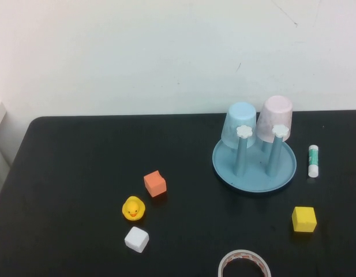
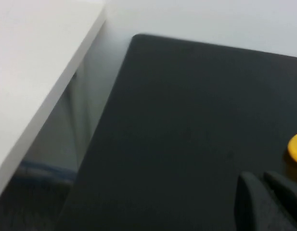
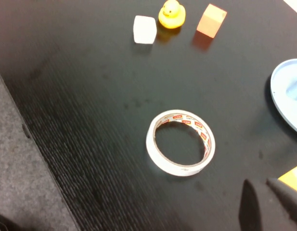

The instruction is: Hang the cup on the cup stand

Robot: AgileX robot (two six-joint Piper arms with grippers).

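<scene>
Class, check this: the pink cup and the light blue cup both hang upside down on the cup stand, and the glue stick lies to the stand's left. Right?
Not quite. In the high view the glue stick lies to the right of the cup stand, not its left. The pink cup and light blue cup do sit inverted on its pegs. Neither gripper appears in that view.

From the raised camera on our own side we look down at an angle across the whole black desk (image 1: pixel 79 173) toward the white wall. Our left wrist camera looks obliquely at the desk's left corner, catching the edge of the yellow duck (image 2: pixel 296 148), while the right wrist camera hangs nearer above the tape roll (image 3: pixel 181 142). All three views share the duck.
</scene>
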